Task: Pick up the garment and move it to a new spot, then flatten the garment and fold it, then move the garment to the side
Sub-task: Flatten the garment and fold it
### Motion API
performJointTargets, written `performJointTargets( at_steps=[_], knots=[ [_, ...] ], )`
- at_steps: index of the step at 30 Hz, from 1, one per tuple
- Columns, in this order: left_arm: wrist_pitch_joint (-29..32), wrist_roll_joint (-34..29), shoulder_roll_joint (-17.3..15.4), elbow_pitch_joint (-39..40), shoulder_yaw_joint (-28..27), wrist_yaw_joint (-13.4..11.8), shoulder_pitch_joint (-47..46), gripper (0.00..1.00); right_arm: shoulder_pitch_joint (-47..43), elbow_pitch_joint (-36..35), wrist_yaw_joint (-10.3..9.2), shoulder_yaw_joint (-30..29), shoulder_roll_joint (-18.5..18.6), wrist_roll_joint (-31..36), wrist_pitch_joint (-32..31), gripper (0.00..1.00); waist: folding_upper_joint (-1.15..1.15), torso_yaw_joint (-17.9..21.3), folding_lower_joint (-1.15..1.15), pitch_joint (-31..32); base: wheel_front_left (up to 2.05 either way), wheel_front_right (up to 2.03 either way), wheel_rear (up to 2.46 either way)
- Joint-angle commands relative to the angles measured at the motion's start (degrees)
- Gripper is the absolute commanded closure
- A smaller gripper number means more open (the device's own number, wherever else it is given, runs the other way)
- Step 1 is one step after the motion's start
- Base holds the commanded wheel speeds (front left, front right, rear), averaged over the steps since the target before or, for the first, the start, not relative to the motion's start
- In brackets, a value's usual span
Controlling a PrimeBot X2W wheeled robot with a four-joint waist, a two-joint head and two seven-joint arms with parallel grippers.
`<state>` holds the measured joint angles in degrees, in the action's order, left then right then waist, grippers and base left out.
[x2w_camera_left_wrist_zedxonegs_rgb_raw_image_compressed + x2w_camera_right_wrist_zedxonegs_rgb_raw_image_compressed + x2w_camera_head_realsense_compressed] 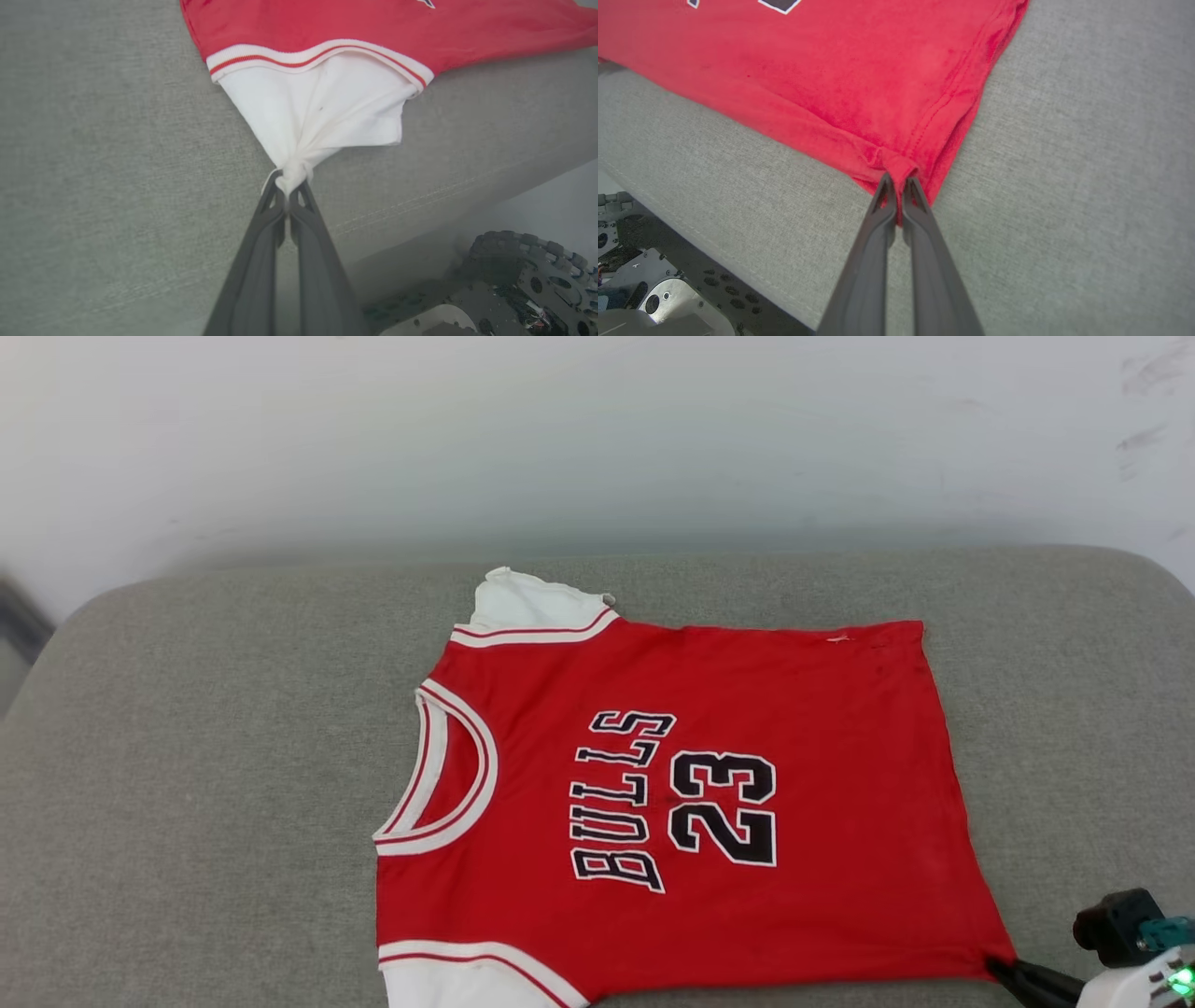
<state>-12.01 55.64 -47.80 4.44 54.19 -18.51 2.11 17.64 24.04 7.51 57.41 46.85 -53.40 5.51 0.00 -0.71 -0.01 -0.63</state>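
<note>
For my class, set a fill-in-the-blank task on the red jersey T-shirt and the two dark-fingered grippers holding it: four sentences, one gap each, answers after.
1. The left gripper is shut on the white ____ of the red jersey T-shirt.
2. The right gripper pinches a corner of the shirt's bottom ____.
3. The shirt lies spread on a ____ fabric cushion.
4. The black number on its front reads ____.

Missing words: sleeve; hem; grey; 23.
</note>
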Motion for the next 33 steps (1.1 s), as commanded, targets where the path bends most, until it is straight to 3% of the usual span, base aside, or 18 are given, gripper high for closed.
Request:
performJointTargets(
  at_steps=[1,6,10,22,33],
  knots=[
    [0.72,0.88,-0.6,0.75,0.2,-0.09,1.12,1.0,-2.18,-0.79,-0.04,-1.21,1.37,-0.04,-0.58,1.0,0.0,-0.28,0.01,0.21,0.0,0.0,0.0],
    [1.43,1.16,-1.55,2.54,0.03,-0.28,1.19,1.0,-6.05,-3.95,-0.04,-3.64,2.69,0.5,-2.98,1.0,0.0,-0.65,0.01,-0.14,0.0,0.0,0.0],
    [0.79,-0.84,-1.66,2.36,-0.78,-0.25,-2.1,1.0,-6.76,-5.96,-0.03,-6.74,1.72,1.75,-3.99,1.0,0.0,-0.58,0.01,-1.08,0.0,0.0,0.0],
    [2.08,-7.32,0.69,-1.53,-4.16,4.04,-19.37,1.0,-1.61,-10.78,-0.03,-18.93,-0.46,6.13,-8.21,1.0,0.0,0.27,0.01,-8.28,0.0,0.0,0.0],
    [2.99,-9.87,4.42,-10.99,-5.06,9.03,-31.24,1.0,2.88,-11.8,-0.03,-24.21,-3.45,8.51,-12.91,1.0,0.0,1.17,0.01,-14.48,0.0,0.0,0.0]
  ],
)
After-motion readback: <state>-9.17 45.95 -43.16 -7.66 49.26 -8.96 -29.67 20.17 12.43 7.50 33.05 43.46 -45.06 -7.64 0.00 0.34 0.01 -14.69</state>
